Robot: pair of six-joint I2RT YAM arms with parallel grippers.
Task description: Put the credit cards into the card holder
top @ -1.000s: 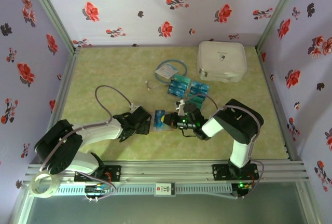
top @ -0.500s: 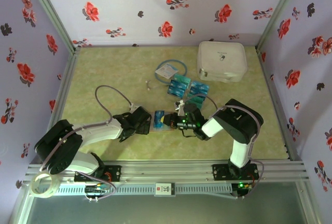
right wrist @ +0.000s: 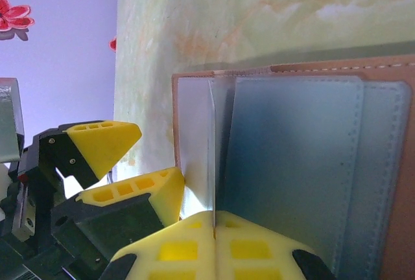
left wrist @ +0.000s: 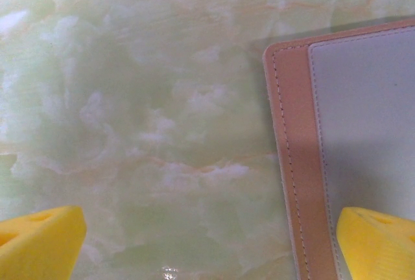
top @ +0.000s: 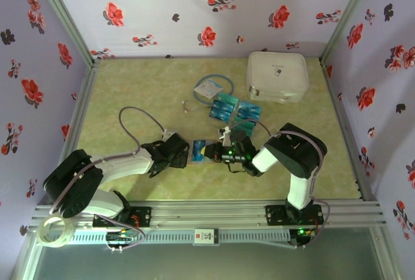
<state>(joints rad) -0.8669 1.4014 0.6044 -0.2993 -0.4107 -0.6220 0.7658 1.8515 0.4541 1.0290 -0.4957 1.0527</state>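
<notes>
Card [right wrist: 212, 150] juts crosswise from right claw [right wrist: 214, 220] over card holder [right wrist: 298, 163].

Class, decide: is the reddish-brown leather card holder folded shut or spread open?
Spread open: the card holder lies flat, its grey inner pockets facing up inside the stitched brown border, as the right wrist view shows.

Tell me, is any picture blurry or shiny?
Left wrist: the yellow fingertips look soft and blurred, and a small bright glint sits on the table by the bottom edge. Right wrist: the card holder looks dim and bluish inside. Top external: evenly lit, but small things lack detail.
</notes>
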